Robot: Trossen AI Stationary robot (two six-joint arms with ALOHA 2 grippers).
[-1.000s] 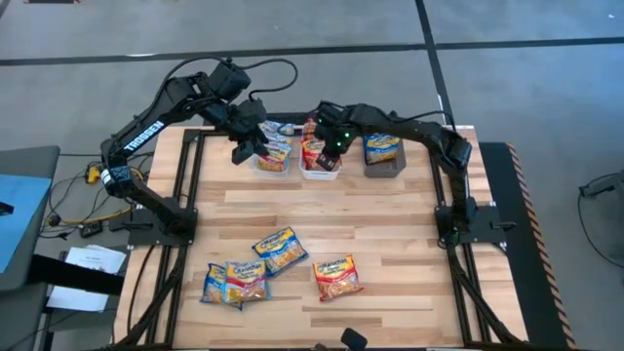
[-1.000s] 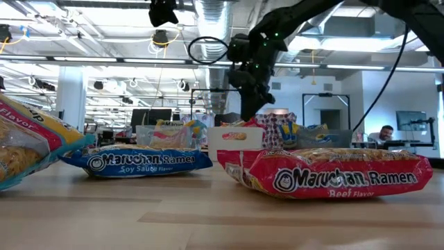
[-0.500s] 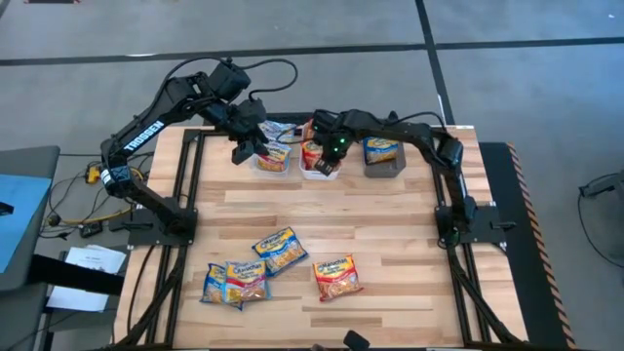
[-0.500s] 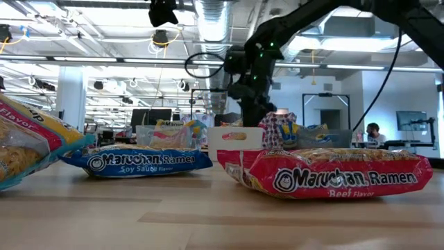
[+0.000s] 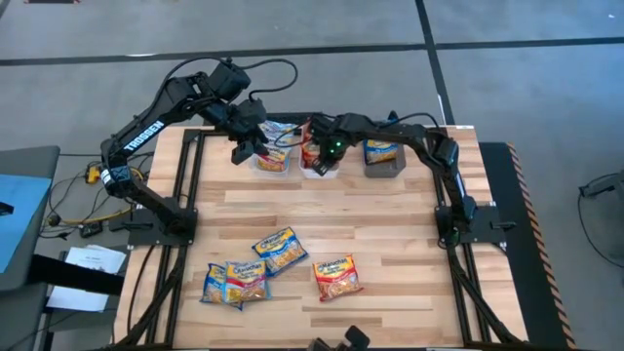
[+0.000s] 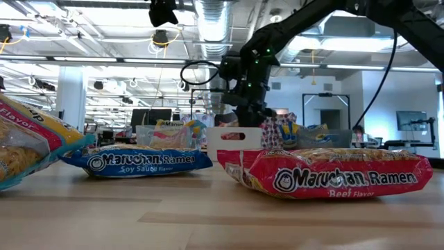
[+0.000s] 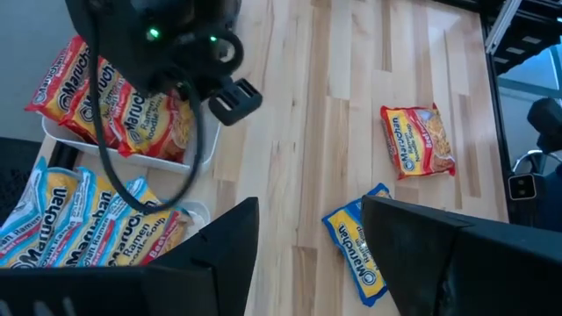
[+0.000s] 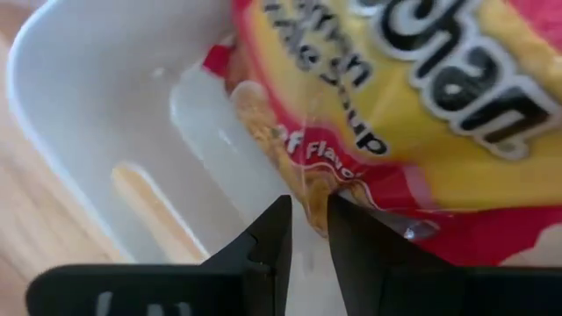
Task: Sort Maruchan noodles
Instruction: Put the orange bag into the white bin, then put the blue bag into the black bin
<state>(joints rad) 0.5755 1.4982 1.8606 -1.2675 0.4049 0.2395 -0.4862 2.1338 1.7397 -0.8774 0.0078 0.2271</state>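
My right gripper (image 5: 319, 164) reaches steeply down into the white bin (image 5: 310, 174) at the table's far side, part open beside a red-edged Maruchan packet (image 8: 413, 105). More red packets (image 7: 114, 114) stand in that bin. My left gripper (image 5: 251, 149) hangs open above the clear bin (image 5: 273, 164), which holds blue packets (image 7: 70, 228). A blue packet (image 5: 381, 148) sits in the grey bin (image 5: 384, 168). Lying flat on the near half of the table are a blue packet (image 5: 280, 249), two overlapping ones (image 5: 234, 282) and a red one (image 5: 337, 277). My right gripper has nothing between its two fingers (image 8: 270, 235). The fingers come from above, pointing steeply down. The packet stands inside the white bin against its wall (image 8: 105, 114); whether it rests on the bottom I cannot tell.
The three bins stand in a row along the far edge, close together. The wide middle band of the wooden table (image 5: 322, 210) lies between the bins and the loose packets. In the low view the red packet (image 6: 326, 177) lies close in front.
My right gripper has sunk into the white bin, shifting slightly toward the table's left edge and rolling a little. Its fingers have stayed part open, holding nothing.
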